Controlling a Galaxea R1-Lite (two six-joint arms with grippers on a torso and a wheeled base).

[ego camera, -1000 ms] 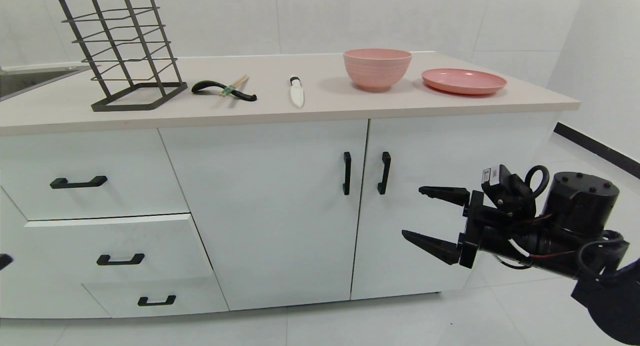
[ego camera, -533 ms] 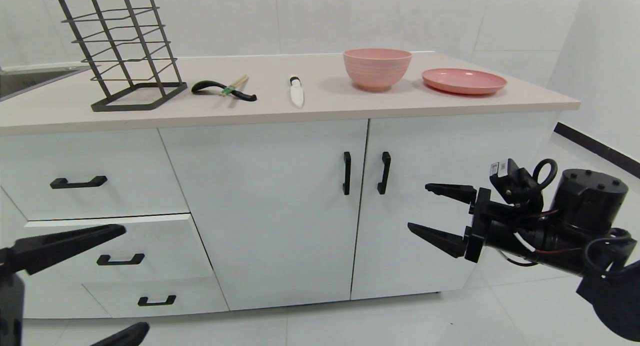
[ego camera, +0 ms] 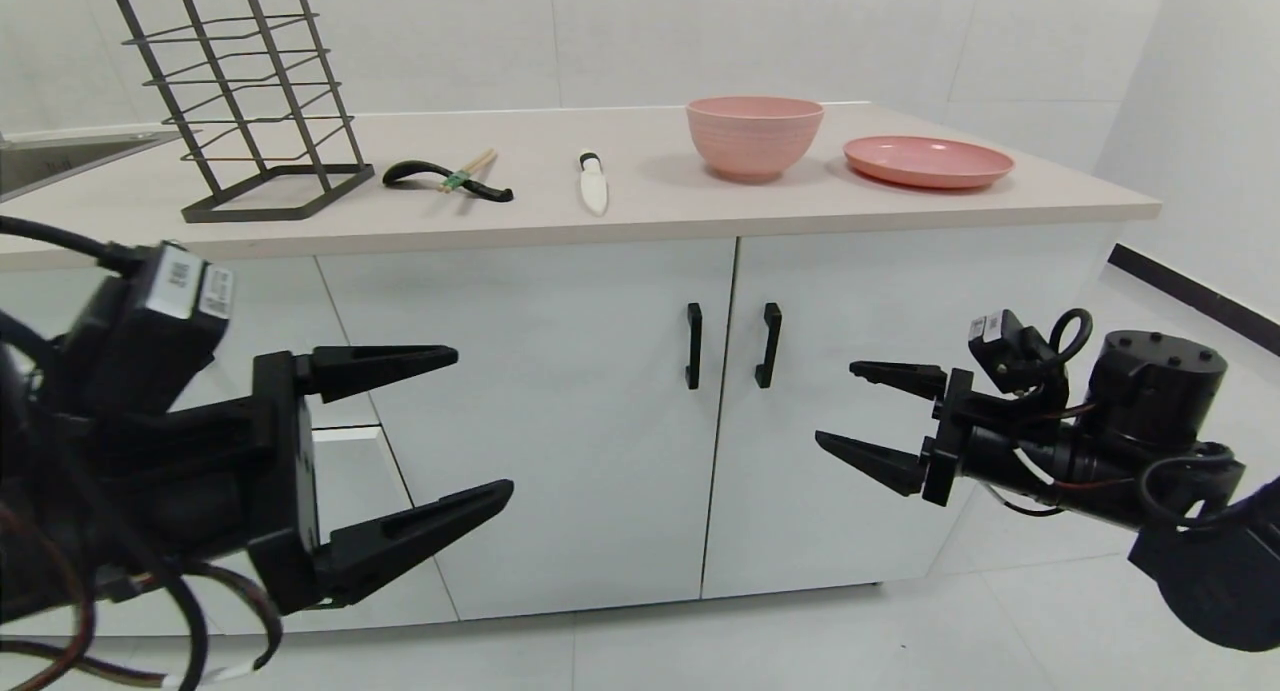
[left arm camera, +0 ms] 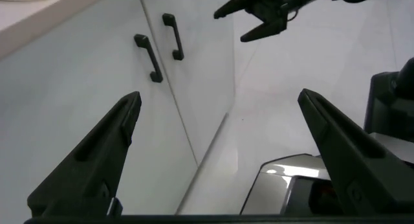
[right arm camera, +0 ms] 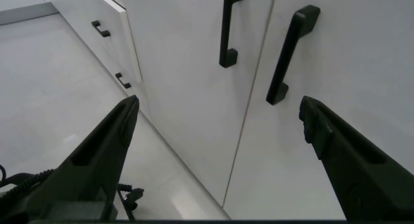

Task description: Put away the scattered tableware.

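Tableware: all on the desk, none yet taken up. The pink bowl and pink plate stand toward the right end, near each other but apart. The white knife lies near the middle. The black spoon lies just beside the wire rack, crossed by what appear to be chopsticks, though they are too small to be sure.

Left gripper: fingers spread wide, nothing between them; it hangs in front of the drawers, above the desk top. Right gripper: fingers likewise spread and empty; it is in front of the cabinet doors, near their handles.

Assessment: the task is not begun; the step in hand is the approach to a first piece.

Recommendations:
- Keep each arm above the desk edge while advancing, lest a finger strike the overhang or a door handle.
- Divide the work by side: right arm to plate and bowl, left arm to spoon, chopsticks and knife.
- Take the bowl by its rim, one finger inside; the plate is shallow and flat, so a pinch on its near rim is likely needed.
- Lift the upper of the crossed pieces first, so that it does not drag the other.
- Grasp the knife across its width, squarely, to prevent it swivelling.
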